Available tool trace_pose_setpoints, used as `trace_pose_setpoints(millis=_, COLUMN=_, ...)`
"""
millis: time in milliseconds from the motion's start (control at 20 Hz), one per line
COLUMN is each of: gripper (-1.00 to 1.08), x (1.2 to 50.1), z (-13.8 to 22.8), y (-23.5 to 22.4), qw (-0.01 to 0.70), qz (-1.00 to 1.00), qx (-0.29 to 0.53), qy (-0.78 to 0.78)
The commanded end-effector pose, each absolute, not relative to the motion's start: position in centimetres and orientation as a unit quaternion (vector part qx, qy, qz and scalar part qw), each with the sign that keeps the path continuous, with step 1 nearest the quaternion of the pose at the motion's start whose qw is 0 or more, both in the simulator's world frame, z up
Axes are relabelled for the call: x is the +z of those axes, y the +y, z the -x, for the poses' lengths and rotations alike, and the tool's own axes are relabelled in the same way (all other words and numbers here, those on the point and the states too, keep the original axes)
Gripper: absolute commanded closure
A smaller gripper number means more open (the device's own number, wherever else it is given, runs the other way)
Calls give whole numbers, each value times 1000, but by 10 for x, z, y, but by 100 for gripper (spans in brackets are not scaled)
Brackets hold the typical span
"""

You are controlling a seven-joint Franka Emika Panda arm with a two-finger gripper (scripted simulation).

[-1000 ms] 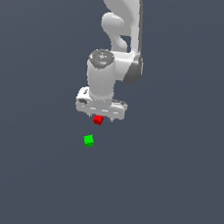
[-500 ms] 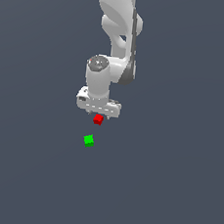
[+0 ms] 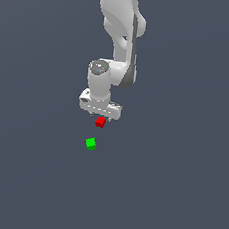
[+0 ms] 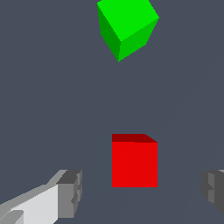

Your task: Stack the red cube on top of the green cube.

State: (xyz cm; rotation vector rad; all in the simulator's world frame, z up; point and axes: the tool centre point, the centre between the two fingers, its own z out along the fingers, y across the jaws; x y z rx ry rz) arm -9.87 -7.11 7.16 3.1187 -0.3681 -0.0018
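End effector [image 4: 141, 192] astride red cube [image 4: 134, 161] (green cube [image 4: 127, 27] apart)

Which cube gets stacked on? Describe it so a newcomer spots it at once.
Start at the white arm and follow it down to its end effector. A red cube sits right beneath it; the green cube lies apart from that one, lower in the exterior view and slightly to its left. It is the only green thing.

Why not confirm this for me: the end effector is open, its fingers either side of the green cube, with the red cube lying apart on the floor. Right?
Wrong cube. In the wrist view the open end effector has its fingers either side of the red cube, not yet touching it. The green cube is the one lying apart on the floor.
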Motion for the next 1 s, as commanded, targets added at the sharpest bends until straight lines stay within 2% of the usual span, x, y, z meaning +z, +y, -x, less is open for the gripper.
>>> trace_pose_setpoints(millis=0, gripper=-92, x=72, z=99, y=-71, qw=1, qz=-993, qx=-1, qy=-117)
trace_pose_setpoints(millis=950, gripper=-92, x=20, z=99, y=-71, qw=0, qz=-993, qx=0, qy=-118)
